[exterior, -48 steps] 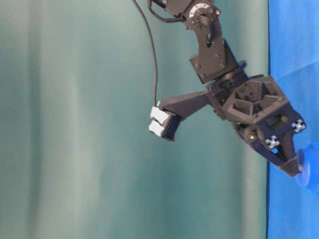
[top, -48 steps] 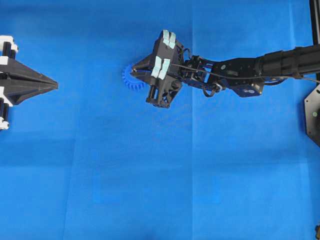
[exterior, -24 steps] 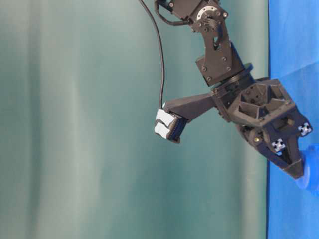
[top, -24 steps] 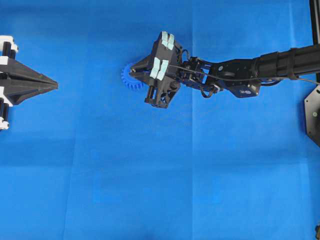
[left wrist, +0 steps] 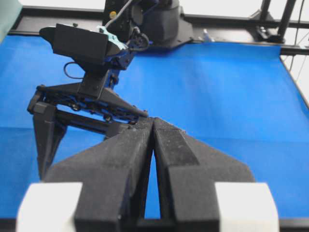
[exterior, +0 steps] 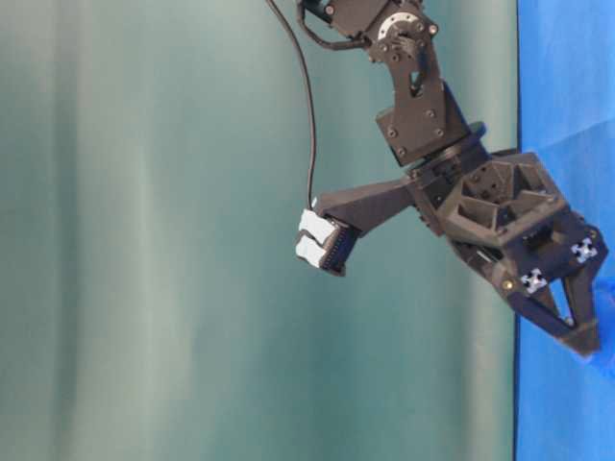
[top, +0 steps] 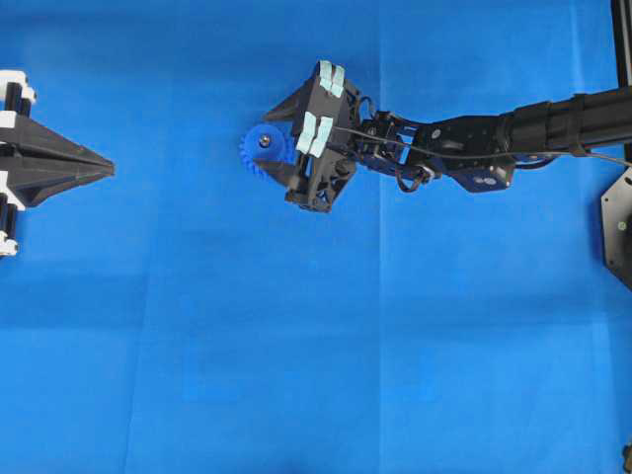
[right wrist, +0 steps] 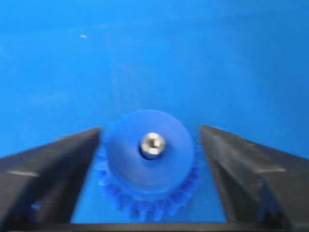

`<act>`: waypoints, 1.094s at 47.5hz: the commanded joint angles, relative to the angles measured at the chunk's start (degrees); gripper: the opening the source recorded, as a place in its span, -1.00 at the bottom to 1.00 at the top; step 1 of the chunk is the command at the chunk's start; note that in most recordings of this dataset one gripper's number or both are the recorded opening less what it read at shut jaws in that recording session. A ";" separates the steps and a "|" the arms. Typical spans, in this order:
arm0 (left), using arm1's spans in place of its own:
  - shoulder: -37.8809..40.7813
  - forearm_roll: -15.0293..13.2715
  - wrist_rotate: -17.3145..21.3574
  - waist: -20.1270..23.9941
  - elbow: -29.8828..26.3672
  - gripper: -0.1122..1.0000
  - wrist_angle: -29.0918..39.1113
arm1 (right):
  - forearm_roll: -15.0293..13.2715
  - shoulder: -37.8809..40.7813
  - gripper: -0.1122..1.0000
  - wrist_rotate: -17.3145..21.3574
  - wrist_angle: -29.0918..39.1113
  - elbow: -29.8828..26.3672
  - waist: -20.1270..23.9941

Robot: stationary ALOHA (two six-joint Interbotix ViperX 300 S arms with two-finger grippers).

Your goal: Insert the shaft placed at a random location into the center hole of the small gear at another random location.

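Right end effector (top: pixel 269 148) stands spread wide over the small gear (top: pixel 263 150), one finger on each side, neither one touching it as far as we can tell; it has hold of nothing. Right wrist view confirms: dark fingers (right wrist: pixel 53 159) right beside the teeth on both sides.

The small gear lies flat on the blue surface (top: pixel 296 326), toward the far edge, left of the middle fold. The shaft (right wrist: pixel 152 145) sits in the center hole of the hub, seen end-on as a shiny grey dot; the hole itself is filled and hidden by it. We cannot tell how deep the shaft is seated.

Left end effector (top: pixel 107 170) is parked at the left edge of the surface, fingers pressed together, holding nothing, well apart from the gear.

We judge the step in hand as the release after insertion, with the task near its end. The next move calls for a straight lift off the gear, keeping both fingers clear of the teeth and the shaft so nothing is dragged or tipped.
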 commanded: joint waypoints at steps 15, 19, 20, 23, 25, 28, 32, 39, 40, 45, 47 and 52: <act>0.18 0.00 0.09 -0.09 -0.53 -0.80 0.26 | 0.09 -16.00 0.67 -0.18 -0.35 5.63 0.00; 0.26 0.00 0.09 -0.09 -0.53 -0.80 0.26 | 0.18 -18.63 0.67 -0.09 -0.35 7.56 0.35; 0.26 0.00 0.09 -0.09 -0.53 -0.80 0.35 | 0.18 -19.16 0.67 -0.09 -0.26 8.00 0.44; 0.18 0.00 0.09 0.00 -0.53 -0.80 0.35 | 0.18 -21.18 0.67 0.09 -0.26 10.02 0.88; 0.26 0.00 0.09 0.00 -0.53 -0.80 0.44 | 0.26 -22.32 0.67 0.18 -0.35 11.25 1.05; 0.18 0.00 0.09 -0.09 -0.53 -0.80 0.53 | 0.26 -24.17 0.67 0.26 -0.35 13.27 1.49; 0.26 0.00 0.09 -0.09 -0.53 -0.80 0.62 | 0.26 -26.98 0.67 0.26 -0.35 16.26 1.93; 0.09 0.00 0.18 0.00 -0.53 -0.80 1.23 | 0.26 -31.73 0.66 0.35 -0.35 21.36 2.64; 0.00 0.00 0.18 -0.09 -0.53 -0.80 1.41 | 0.26 -32.34 0.66 0.44 -0.26 21.97 2.64; -0.62 0.09 0.18 -0.09 -0.53 -0.80 2.55 | 0.62 -35.77 0.66 0.62 0.09 25.22 2.72; -1.14 0.09 0.18 -0.09 -0.53 -0.80 3.08 | 0.88 -37.00 0.66 0.79 0.35 26.37 2.72; -2.46 0.00 0.18 0.00 -0.44 -0.80 4.31 | 1.76 -40.52 0.66 0.88 1.14 28.92 2.72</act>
